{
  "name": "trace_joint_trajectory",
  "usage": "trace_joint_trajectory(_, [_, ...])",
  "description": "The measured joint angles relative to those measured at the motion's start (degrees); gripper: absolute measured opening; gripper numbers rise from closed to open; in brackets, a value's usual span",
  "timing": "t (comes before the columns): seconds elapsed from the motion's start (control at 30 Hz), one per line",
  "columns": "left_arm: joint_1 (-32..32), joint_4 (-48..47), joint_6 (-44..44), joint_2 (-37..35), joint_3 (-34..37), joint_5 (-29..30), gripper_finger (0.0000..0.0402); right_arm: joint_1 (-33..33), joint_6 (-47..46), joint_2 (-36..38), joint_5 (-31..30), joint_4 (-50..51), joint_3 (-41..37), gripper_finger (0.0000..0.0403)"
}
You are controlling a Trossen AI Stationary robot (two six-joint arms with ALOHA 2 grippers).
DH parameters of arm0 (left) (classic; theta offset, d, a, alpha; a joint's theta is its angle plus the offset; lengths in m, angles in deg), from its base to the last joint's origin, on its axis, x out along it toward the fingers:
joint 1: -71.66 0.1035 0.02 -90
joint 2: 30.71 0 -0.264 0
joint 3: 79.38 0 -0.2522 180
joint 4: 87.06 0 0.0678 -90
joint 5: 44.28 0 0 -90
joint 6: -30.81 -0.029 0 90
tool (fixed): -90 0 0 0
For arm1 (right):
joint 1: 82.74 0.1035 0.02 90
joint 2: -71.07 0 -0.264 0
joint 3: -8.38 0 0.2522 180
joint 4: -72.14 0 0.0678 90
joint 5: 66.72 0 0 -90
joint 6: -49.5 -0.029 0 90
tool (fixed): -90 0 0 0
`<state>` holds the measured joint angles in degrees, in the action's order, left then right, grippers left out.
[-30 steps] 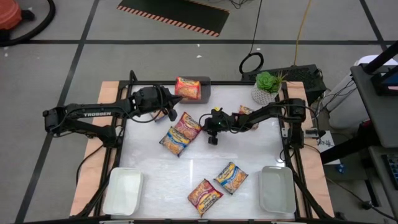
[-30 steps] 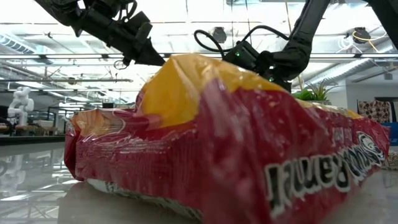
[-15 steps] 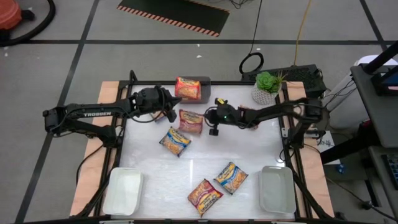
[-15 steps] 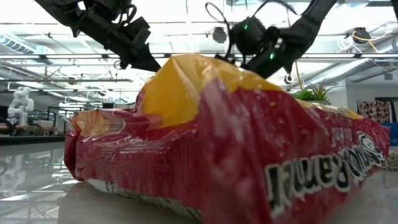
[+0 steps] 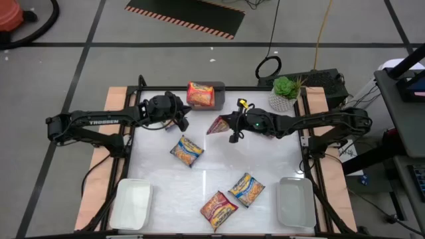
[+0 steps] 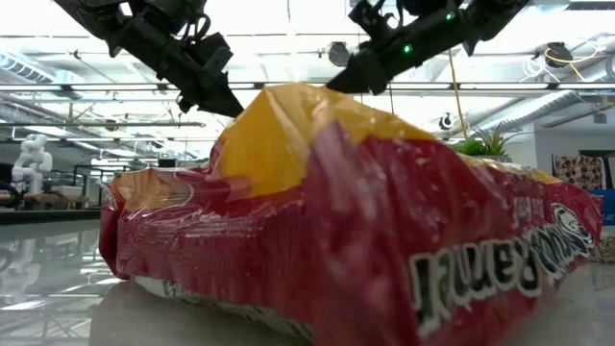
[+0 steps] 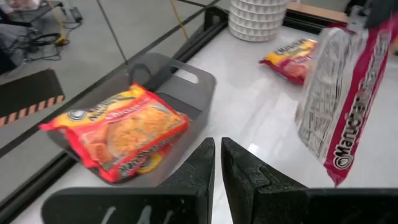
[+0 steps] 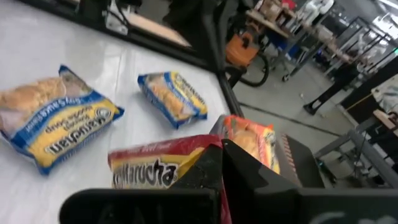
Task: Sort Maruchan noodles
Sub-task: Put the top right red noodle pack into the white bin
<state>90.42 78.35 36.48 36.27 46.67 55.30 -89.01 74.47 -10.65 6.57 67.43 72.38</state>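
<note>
My right gripper [image 5: 231,125] is shut on a red Maruchan packet [image 5: 217,124] in the air over the table's far middle, just short of the grey bin [image 5: 220,97]. An orange packet [image 5: 200,93] lies in that bin. My left gripper [image 5: 180,120] hovers shut left of the red packet, touching nothing. A blue-and-yellow packet [image 5: 186,150] lies flat mid-table. Two more packets [image 5: 246,189] [image 5: 219,207] lie near the near edge. Another packet [image 7: 291,57] lies by the white plant pot. A red packet [image 6: 365,221] fills the low view. My right gripper pinches the red packet between its two fingers [image 8: 249,177] at one end [image 8: 180,163]. The packet is lifted clear of the table. In the left wrist view its body [image 7: 348,93] hangs on edge below the gripper.
White trays sit at the near left corner [image 5: 131,202] and the near right corner [image 5: 295,201]. A potted plant [image 5: 285,93] stands at the far right. Bare white table lies between the middle packet and the near ones.
My right gripper has risen from the table and moved toward the far edge and the grey bin, carrying the red packet. The packet lay flat against the blue-and-yellow one; now it is lifted clear and tipped on edge. The blue-and-yellow packet stays on the table.
</note>
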Motion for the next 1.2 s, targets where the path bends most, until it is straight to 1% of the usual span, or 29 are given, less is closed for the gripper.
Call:
trace_joint_trajectory(0.13, [-1.83, -0.31, 0.07, 0.0, 0.0, -0.07, 0.0034, 0.0, 0.78, 1.46, 0.0, 0.29, 0.0, 0.0])
trace_joint_trajectory(0.17, [-2.2, -0.45, 0.07, 0.0, 0.0, -0.6, 0.0034, 0.0, 1.24, 1.57, 0.0, 0.24, 0.0, 0.0])
trace_joint_trajectory(0.23, [-3.02, -0.26, -0.5, 0.22, 0.0, -3.66, 0.0034, 0.0, 2.2, 1.61, -0.3, -0.14, 0.0, 0.0])
trace_joint_trajectory(0.33, [-4.36, -0.33, -2.11, 0.33, 0.0, -7.82, 0.0034, 0.03, 4.67, 2.07, -4.06, 0.35, 0.0, 0.0])
trace_joint_trajectory(0.4, [-5.37, -0.29, -2.94, 0.33, 0.0, -8.11, 0.0034, 0.0, 5.88, 2.85, -6.03, 0.58, 0.0, 0.0])
trace_joint_trajectory(0.47, [-6.28, -0.33, -3.62, 0.33, 0.0, -8.08, 0.0042, -0.04, 6.18, 4.02, -6.18, 1.13, 0.0, 0.0])
trace_joint_trajectory(0.53, [-7.25, -0.27, -3.67, 0.33, 0.0, -8.04, 0.0065, -0.02, 6.25, 5.19, -5.99, 1.1, 0.0, 0.0])
trace_joint_trajectory(0.63, [-8.9, 0.94, -2.86, 1.04, 0.0, -7.36, 0.012, 0.0, 7.15, 6.83, -5.9, 1.17, 0.0, 0.0])
trace_joint_trajectory(0.7, [-10.01, 2.43, -1.26, 2.17, 0.01, -4.28, 0.0162, 0.0, 7.46, 7.73, -5.85, 1.23, 0.0, 0.0])
trace_joint_trajectory(0.8, [-11.73, 7.05, 0.53, 4.7, 0.02, 2.55, 0.0224, -0.02, 8.18, 8.73, -5.77, 1.06, 0.0, 0.0])
trace_joint_trajectory(0.9, [-13.93, 11.52, -0.64, 8.2, 0.02, 7.67, 0.0271, 0.0, 9.32, 9.13, -5.75, 0.54, 0.01, 0.0])
trace_joint_trajectory(0.97, [-15.55, 15.13, -2.83, 10.41, 0.02, 9.61, 0.0291, 0.0, 9.81, 9.1, -5.75, 0.34, 0.02, 0.0])
trace_joint_trajectory(1.03, [-16.9, 17.53, -4.71, 12.06, 0.02, 10.3, 0.0303, 0.0, 10.44, 9.1, -5.75, 0.34, 0.02, 0.0])
trace_joint_trajectory(1.2, [-17.78, 22.13, -5.64, 13.31, 0.02, 10.48, 0.0312, -0.02, 10.68, 9.1, -5.75, 1.14, 0.02, 0.0])
